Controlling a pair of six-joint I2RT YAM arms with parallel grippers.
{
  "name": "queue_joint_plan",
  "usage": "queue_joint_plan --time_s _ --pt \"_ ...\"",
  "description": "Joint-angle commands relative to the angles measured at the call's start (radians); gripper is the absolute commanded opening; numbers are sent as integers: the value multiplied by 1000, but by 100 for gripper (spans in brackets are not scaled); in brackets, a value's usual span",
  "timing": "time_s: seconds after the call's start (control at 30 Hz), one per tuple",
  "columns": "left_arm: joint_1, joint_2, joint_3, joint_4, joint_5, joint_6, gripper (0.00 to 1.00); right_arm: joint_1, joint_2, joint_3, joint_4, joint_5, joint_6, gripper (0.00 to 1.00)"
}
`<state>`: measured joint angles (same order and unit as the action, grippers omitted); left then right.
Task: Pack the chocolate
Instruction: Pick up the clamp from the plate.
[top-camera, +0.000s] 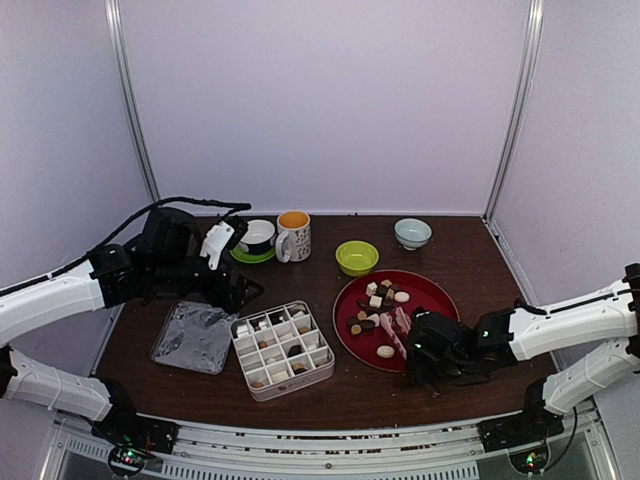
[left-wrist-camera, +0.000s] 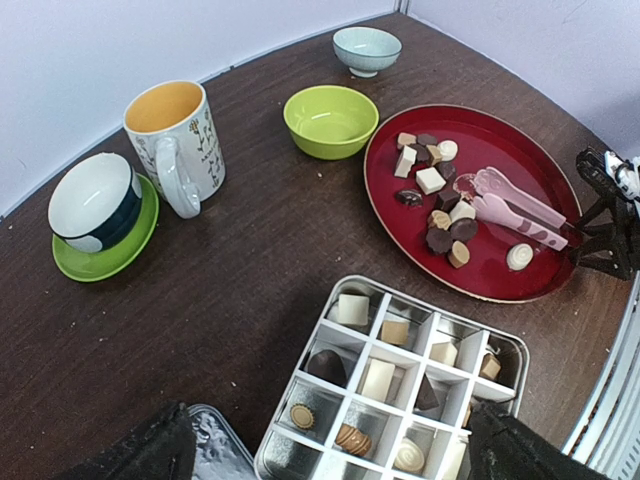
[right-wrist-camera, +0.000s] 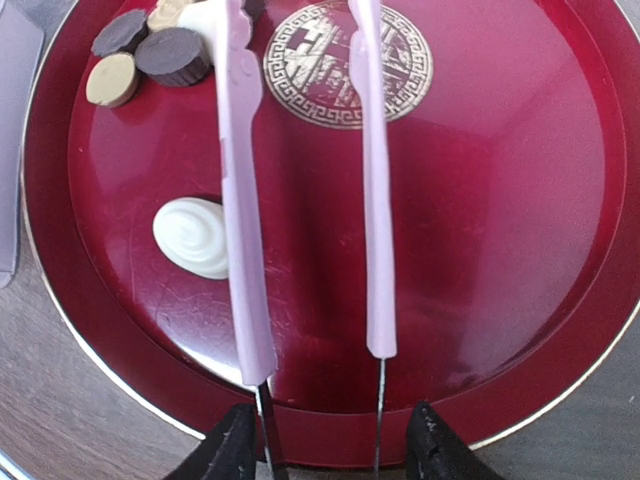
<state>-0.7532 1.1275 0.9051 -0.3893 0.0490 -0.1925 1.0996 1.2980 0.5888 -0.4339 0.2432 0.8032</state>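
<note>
Several chocolate pieces (top-camera: 378, 295), dark, tan and cream, lie on the far left part of a red plate (top-camera: 440, 290). More pieces sit in cells of a divided tin box (top-camera: 282, 350). My right gripper (top-camera: 425, 345) is shut on pink tongs (top-camera: 400, 325), whose two arms (right-wrist-camera: 240, 200) stand apart over the plate (right-wrist-camera: 500, 200), next to a white swirl chocolate (right-wrist-camera: 192, 236). My left gripper (top-camera: 235, 290) is open and empty, hovering at the box's far left side. In the left wrist view its gripper (left-wrist-camera: 330, 460) spans the box (left-wrist-camera: 395, 287), with the plate's chocolates (left-wrist-camera: 440, 190) beyond.
The tin's lid (top-camera: 195, 337) lies left of the box. At the back stand a white bowl on a green saucer (top-camera: 256, 240), a mug (top-camera: 293, 236), a green bowl (top-camera: 357, 257) and a pale blue bowl (top-camera: 412, 233).
</note>
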Motion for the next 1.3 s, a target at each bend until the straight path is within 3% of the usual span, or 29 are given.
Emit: queue_joint_plan --time_s 0.0,0.3,0.67,1.1,1.27 --pt "6 -2 -2 52 14 7 98 5 21 -4 11 18 -5 46" --pt "6 -3 -2 47 8 7 98 8 27 15 3 25 -28 24" --pt "6 -5 0 41 5 2 98 16 -65 50 -55 56 -84 21" --pt "6 -9 -11 53 0 -28 98 0 -83 243 -304 -63 -245 19" --pt "6 -6 -27 81 9 -44 98 -52 -70 271 -320 -105 -275 23"
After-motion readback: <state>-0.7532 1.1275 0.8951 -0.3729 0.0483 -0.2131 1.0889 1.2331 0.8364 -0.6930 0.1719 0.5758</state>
